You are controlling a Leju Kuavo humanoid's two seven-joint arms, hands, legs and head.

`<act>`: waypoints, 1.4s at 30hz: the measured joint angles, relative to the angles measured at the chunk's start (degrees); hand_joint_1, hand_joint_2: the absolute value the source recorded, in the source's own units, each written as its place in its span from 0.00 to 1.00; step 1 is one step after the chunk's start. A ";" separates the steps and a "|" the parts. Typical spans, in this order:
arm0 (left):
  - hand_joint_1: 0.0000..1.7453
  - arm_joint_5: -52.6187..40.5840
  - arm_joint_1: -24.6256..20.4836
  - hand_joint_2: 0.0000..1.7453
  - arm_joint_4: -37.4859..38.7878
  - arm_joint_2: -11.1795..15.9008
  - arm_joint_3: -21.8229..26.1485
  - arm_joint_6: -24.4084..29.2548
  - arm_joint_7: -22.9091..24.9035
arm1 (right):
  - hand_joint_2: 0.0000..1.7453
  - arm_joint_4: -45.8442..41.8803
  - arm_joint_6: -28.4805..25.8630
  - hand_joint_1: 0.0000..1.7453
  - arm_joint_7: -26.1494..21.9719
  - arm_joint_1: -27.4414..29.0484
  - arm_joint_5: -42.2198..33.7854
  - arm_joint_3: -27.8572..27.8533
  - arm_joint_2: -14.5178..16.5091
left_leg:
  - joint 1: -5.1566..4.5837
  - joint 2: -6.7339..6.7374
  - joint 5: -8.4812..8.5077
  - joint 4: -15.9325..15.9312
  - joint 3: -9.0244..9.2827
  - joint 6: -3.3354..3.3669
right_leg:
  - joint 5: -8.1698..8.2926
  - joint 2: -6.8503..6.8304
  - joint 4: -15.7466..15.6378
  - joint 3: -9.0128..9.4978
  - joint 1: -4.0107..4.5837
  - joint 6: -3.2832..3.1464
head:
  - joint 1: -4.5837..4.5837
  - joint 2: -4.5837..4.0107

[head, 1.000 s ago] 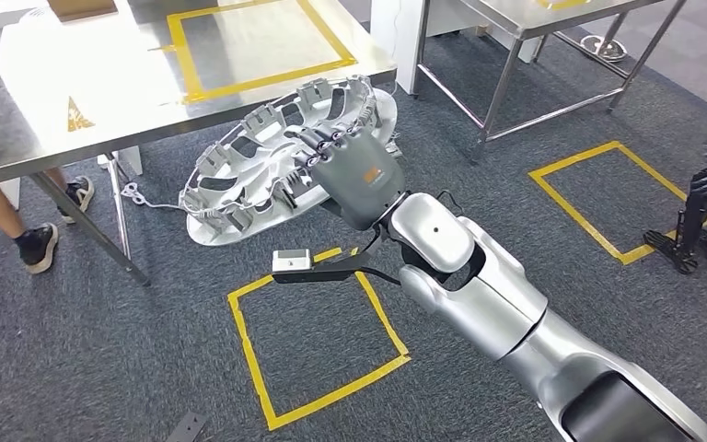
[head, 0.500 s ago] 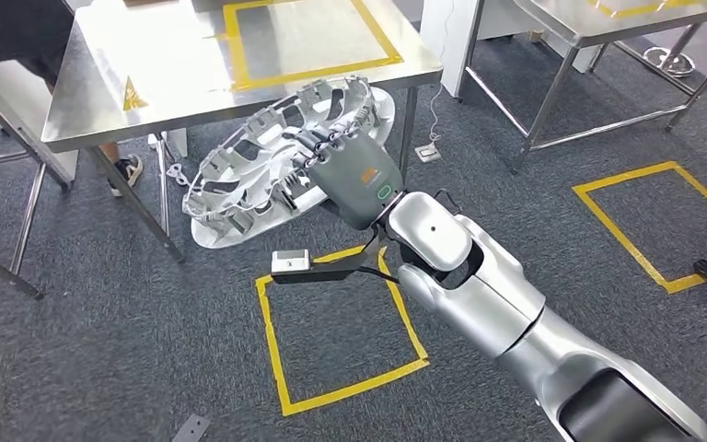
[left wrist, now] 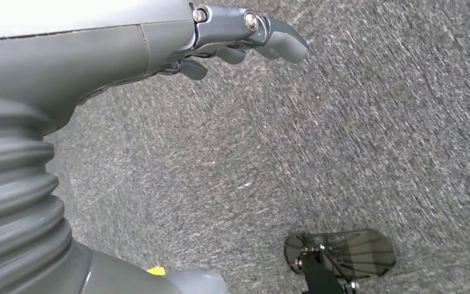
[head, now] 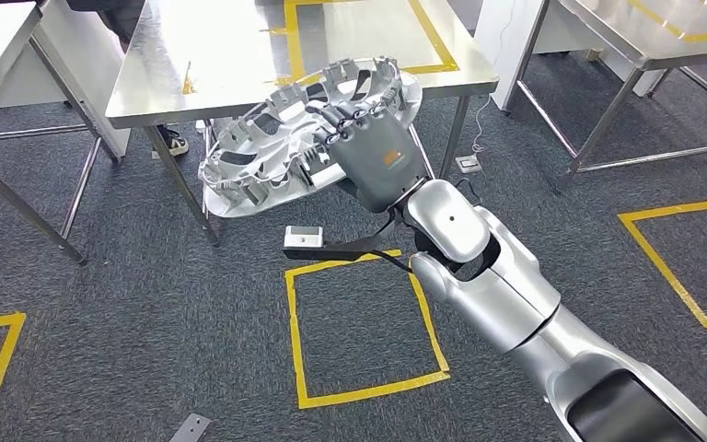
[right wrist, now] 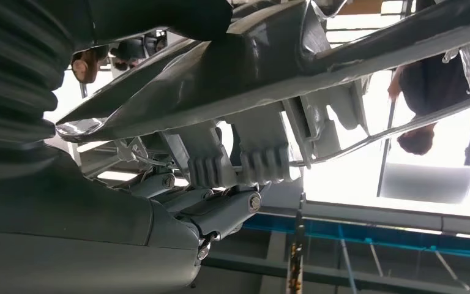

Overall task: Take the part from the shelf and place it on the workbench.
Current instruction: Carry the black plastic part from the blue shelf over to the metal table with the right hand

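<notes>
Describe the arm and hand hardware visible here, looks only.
The right arm has glossy silver rounded shells, with a black section near the shoulder. The right hand has a dark grey casing with a small orange mark and dark segmented fingers. A black bracket carries a small pale camera box. The left hand is matte grey with a ribbed cover.

Right arm [head: 515, 304]: glossy silver shells, black section near shoulder. Right hand [head: 377, 161]: grey casing, orange marking, dark fingers. Left hand [left wrist: 159, 43]: grey, ribbed wrist cover, screws along the fingers.
</notes>
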 joint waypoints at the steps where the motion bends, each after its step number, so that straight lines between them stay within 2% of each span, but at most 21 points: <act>1: 0.00 -0.11 -0.01 1.00 0.00 0.02 0.00 -0.03 0.11 | 1.00 0.00 0.03 1.00 0.01 -0.33 -0.01 -0.45 0.00 | -0.09 -0.06 0.05 -0.01 -0.13 -0.03 | -0.04 0.01 -0.47 0.04 0.03 0.15 | -0.01 0.00; 3: 0.00 -0.38 -0.01 1.00 0.00 0.05 0.00 -0.19 0.26 | 1.00 0.01 0.17 1.00 0.17 -0.75 0.08 -1.18 -0.01 | -0.10 -0.03 0.15 -0.20 -0.17 -0.01 | 0.21 0.00 -0.63 -0.11 -0.01 0.30 | -0.02 0.00; 7: 0.00 -0.88 -0.06 1.00 0.01 -0.05 0.00 -0.36 0.38 | 1.00 0.04 0.51 1.00 0.83 -0.94 0.52 -1.93 -0.01 | 0.02 0.01 0.70 -0.82 -0.11 -0.69 | 0.48 0.06 -0.59 -0.44 0.11 -0.17 | -0.04 0.00; 9: 0.00 -1.10 -0.06 1.00 0.01 0.03 0.00 -0.35 0.48 | 1.00 0.04 0.57 1.00 0.88 -0.96 0.66 -2.22 -0.02 | -0.01 0.01 0.80 -0.89 -0.14 -0.77 | 0.55 0.08 -0.58 -0.55 0.04 -0.27 | -0.05 0.00; 14: 0.00 -1.49 -0.06 1.00 0.01 0.11 0.00 -0.33 0.37 | 1.00 0.04 0.67 1.00 0.86 -1.01 0.68 -2.93 -0.02 | -0.10 0.01 0.73 -0.72 -0.28 -0.62 | 0.57 0.06 -0.58 -0.57 -0.02 -0.22 | -0.04 0.00; 18: 0.00 -1.76 -0.11 1.00 0.00 -0.08 0.00 -0.29 0.59 | 1.00 0.05 0.82 1.00 0.83 -1.33 0.66 -3.42 -0.02 | 0.24 0.23 0.99 -1.72 0.24 -0.02 | 0.08 0.07 -0.37 -0.52 0.00 0.51 | 0.03 0.00; 20: 0.00 -1.78 -0.15 1.00 -0.01 -0.26 0.00 -0.21 0.76 | 1.00 0.10 0.91 1.00 0.81 -1.67 0.59 -3.55 -0.05 | 0.66 0.49 1.27 -2.37 0.70 0.31 | -2.53 0.04 3.93 -2.48 -0.09 1.08 | 0.24 0.00; 22: 0.00 -1.79 -0.14 1.00 -0.01 -0.27 0.00 -0.11 0.80 | 1.00 0.21 0.94 1.00 0.81 -1.89 0.44 -3.57 -0.09 | 0.75 0.59 1.23 -2.35 0.73 0.44 | -5.96 0.00 11.52 -6.35 -0.46 1.66 | 0.38 0.00; 23: 0.00 -1.79 -0.11 1.00 0.00 -0.27 0.00 -0.07 0.80 | 1.00 0.29 0.94 1.00 0.81 -1.90 0.35 -3.57 -0.11 | 0.82 0.59 1.16 -2.27 0.73 0.39 | -6.60 0.00 14.13 -7.76 -0.71 1.93 | 0.39 0.00; 24: 0.00 -1.79 -0.09 1.00 0.01 -0.29 0.00 -0.01 0.80 | 1.00 0.38 0.95 1.00 0.79 -1.91 0.21 -3.57 -0.15 | 0.92 0.56 1.06 -2.13 0.72 0.27 | -6.19 -0.01 14.79 -8.24 -0.95 2.16 | 0.39 0.00; 25: 0.00 -1.79 -0.08 1.00 0.01 -0.31 0.00 0.05 0.80 | 1.00 0.48 0.96 1.00 0.76 -1.96 0.03 -3.57 -0.17 | 1.10 0.49 0.90 -1.91 0.72 0.03 | -4.65 -0.02 12.90 -7.40 -1.19 2.38 | 0.39 0.00; 27: 0.00 -1.79 -0.07 1.00 -0.01 -0.32 0.00 0.14 0.78 | 1.00 0.69 0.96 1.00 0.66 -2.28 -0.32 -3.57 -0.20 | 1.43 0.31 0.41 -1.23 0.65 -0.71 | -0.97 0.05 5.28 -3.57 -1.58 2.67 | 0.43 0.00; 29: 0.00 -1.79 -0.11 1.00 -0.03 -0.27 0.00 0.22 0.74 | 1.00 0.86 0.89 1.00 0.56 -2.78 -0.61 -3.57 -0.19 | 1.40 0.16 -0.04 -0.69 0.53 -1.63 | 0.58 0.29 0.32 -1.12 -1.59 2.16 | 0.48 0.00; 32: 0.00 -1.80 -0.08 1.00 -0.04 -0.27 0.00 0.30 0.70 | 1.00 1.12 0.80 1.00 0.57 -3.24 -0.77 -3.57 -0.19 | 1.39 0.03 -0.13 -1.10 0.67 -2.82 | 0.47 0.32 -0.12 -0.99 -1.38 0.62 | 0.42 0.00; 34: 0.00 -1.80 -0.05 1.00 -0.02 -0.32 0.00 0.30 0.68 | 1.00 1.32 0.80 1.00 0.59 -3.42 -0.78 -3.57 -0.14 | 1.40 0.49 -1.27 0.60 -0.17 -3.19 | 0.55 0.13 -0.33 -0.78 -1.42 -0.25 | 0.31 0.00; 35: 0.00 -1.80 -0.06 1.00 -0.02 -0.33 0.00 0.30 0.66 | 1.00 1.41 0.78 1.00 0.57 -3.49 -0.80 -3.57 -0.11 | 1.32 0.81 -2.59 3.14 -1.42 -3.19 | 0.54 0.04 -0.42 -0.66 -1.41 -0.60 | 0.19 0.00; 37: 0.00 -1.81 -0.05 1.00 -0.02 -0.31 0.00 0.30 0.62 | 1.00 1.65 0.64 1.00 0.54 -3.55 -0.86 -3.57 -0.10 | 1.06 1.26 -5.67 10.60 -5.18 -2.97 | 0.29 -0.04 -0.41 -0.50 -1.17 -1.06 | -0.01 0.00; 38: 0.00 -1.81 -0.01 1.00 -0.02 -0.29 0.00 0.30 0.61 | 1.00 1.80 0.56 1.00 0.52 -3.53 -0.91 -3.56 -0.10 | 0.97 1.30 -6.43 13.58 -6.84 -2.86 | 0.13 -0.06 -0.40 -0.37 -1.04 -1.20 | -0.04 0.00; 39: 0.00 -1.81 0.02 1.00 -0.01 -0.28 0.00 0.30 0.61 | 1.00 1.97 0.49 1.00 0.48 -3.52 -0.99 -3.56 -0.10 | 0.91 1.32 -6.19 14.85 -7.71 -2.73 | -0.06 -0.07 -0.38 -0.18 -0.94 -1.28 | -0.04 0.00; 40: 0.00 -1.81 0.05 1.00 -0.01 -0.28 0.00 0.30 0.60 | 1.00 2.15 0.45 1.00 0.38 -3.51 -1.09 -3.55 -0.10 | 0.88 1.37 -4.88 13.90 -7.50 -2.59 | -0.31 -0.08 -0.35 0.10 -0.89 -1.27 | -0.04 0.00; 42: 0.00 -1.81 0.05 1.00 -0.01 -0.28 0.00 0.31 0.59 | 1.00 2.46 0.38 1.00 0.07 -3.49 -1.29 -3.56 -0.10 | 0.86 1.73 -0.82 7.31 -4.67 -2.27 | -1.00 -0.08 -0.27 0.85 -0.87 -0.95 | -0.07 0.00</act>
